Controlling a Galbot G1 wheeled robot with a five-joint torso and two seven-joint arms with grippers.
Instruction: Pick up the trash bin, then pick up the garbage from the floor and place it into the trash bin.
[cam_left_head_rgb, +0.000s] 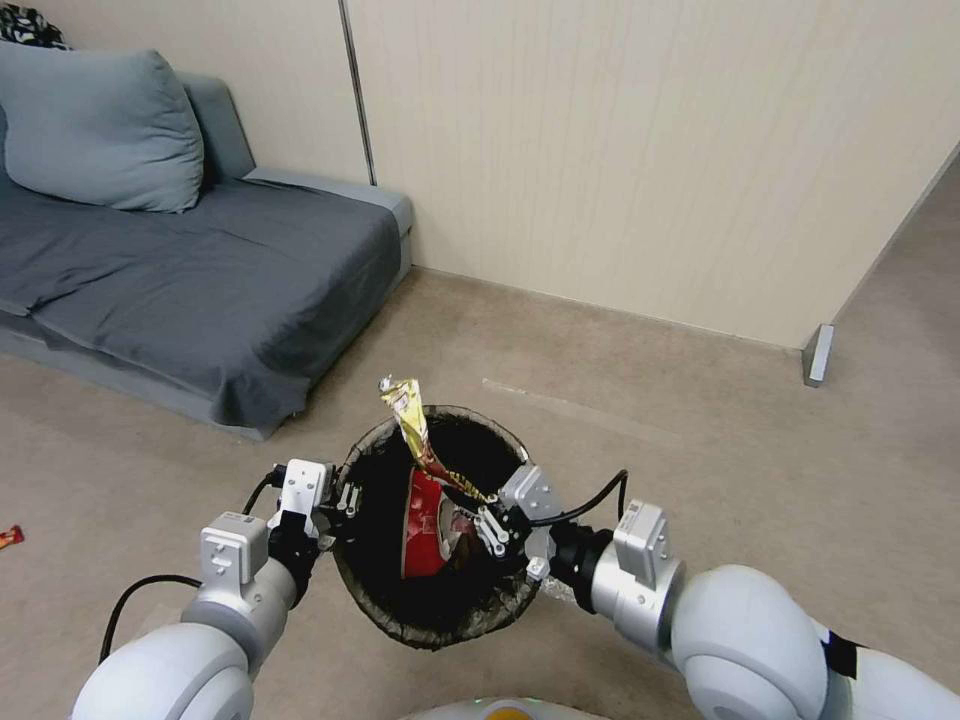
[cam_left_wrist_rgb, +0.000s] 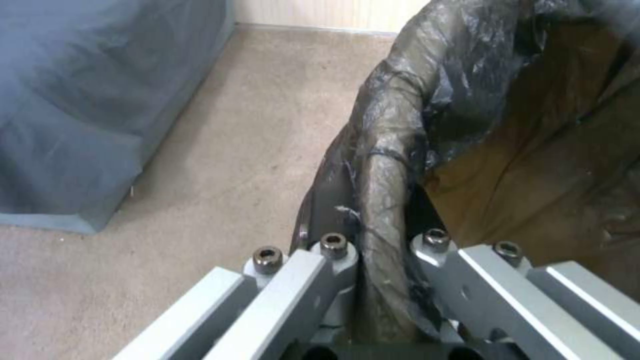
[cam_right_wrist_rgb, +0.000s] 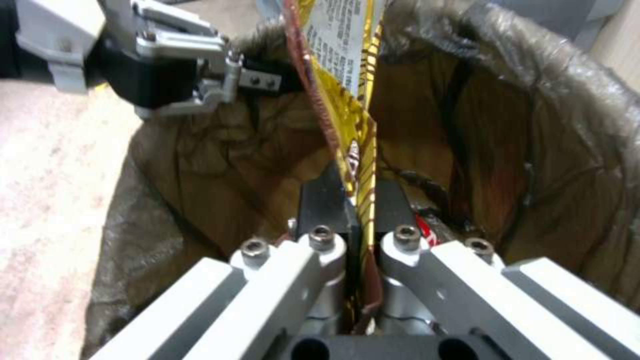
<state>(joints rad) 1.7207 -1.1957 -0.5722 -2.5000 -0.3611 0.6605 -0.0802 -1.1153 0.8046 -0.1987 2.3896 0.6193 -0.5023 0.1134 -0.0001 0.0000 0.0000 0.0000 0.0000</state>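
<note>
The trash bin (cam_left_head_rgb: 440, 622), lined with a dark bag, hangs low in front of me. My left gripper (cam_left_head_rgb: 345, 500) is shut on its left rim; in the left wrist view the left gripper (cam_left_wrist_rgb: 383, 240) pinches the bag-covered rim of the trash bin (cam_left_wrist_rgb: 413, 115). My right gripper (cam_left_head_rgb: 487, 520) reaches over the bin's right rim, shut on a long yellow snack wrapper (cam_left_head_rgb: 408, 410) that sticks up above the bin's mouth. In the right wrist view the wrapper (cam_right_wrist_rgb: 340, 40) runs between the right gripper's (cam_right_wrist_rgb: 360, 200) jaws. A red packet (cam_left_head_rgb: 425, 525) lies inside. A small red piece of garbage (cam_left_head_rgb: 8, 537) lies on the floor, far left.
A grey sofa (cam_left_head_rgb: 200, 260) with a cushion (cam_left_head_rgb: 95, 125) stands at the left rear. A beige wall (cam_left_head_rgb: 650, 150) runs behind, ending at a corner with a grey post (cam_left_head_rgb: 817, 353). Bare carpet (cam_left_head_rgb: 700, 470) stretches ahead and to the right.
</note>
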